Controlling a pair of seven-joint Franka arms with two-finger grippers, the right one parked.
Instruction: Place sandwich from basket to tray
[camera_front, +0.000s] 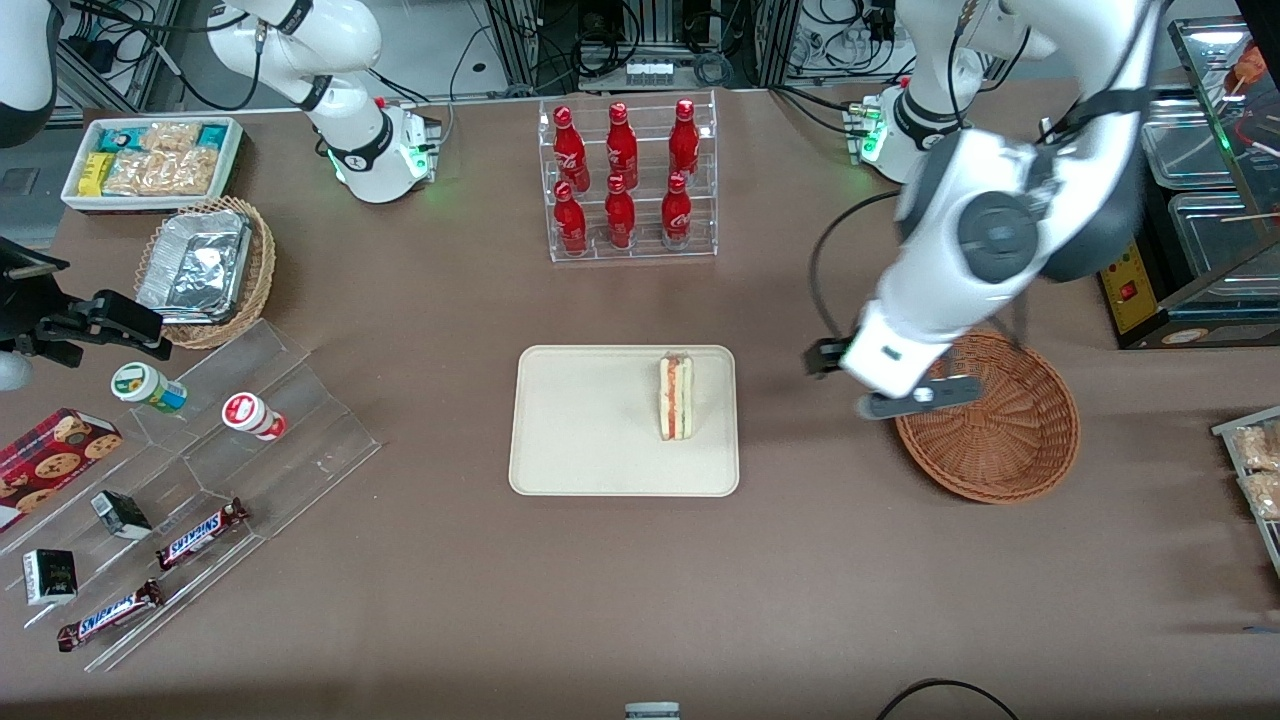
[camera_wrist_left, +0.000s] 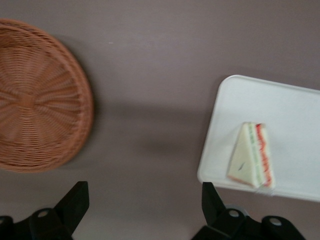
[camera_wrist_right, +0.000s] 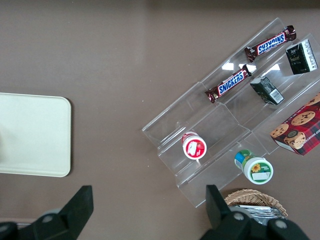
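The sandwich lies on the tray, close to the tray edge that faces the basket, with its red and green filling layer showing along one long side. In the left wrist view the sandwich sits just inside a corner of the tray, near the rim, and the basket is well apart from the tray with bare bench between them. Nothing lies in the basket. The end effector hangs above the bench between the tray and the basket, at the basket's rim on the side toward the tray, its fingers spread wide and holding nothing. A clear rack of red bottles stands farther from the front camera than the tray.
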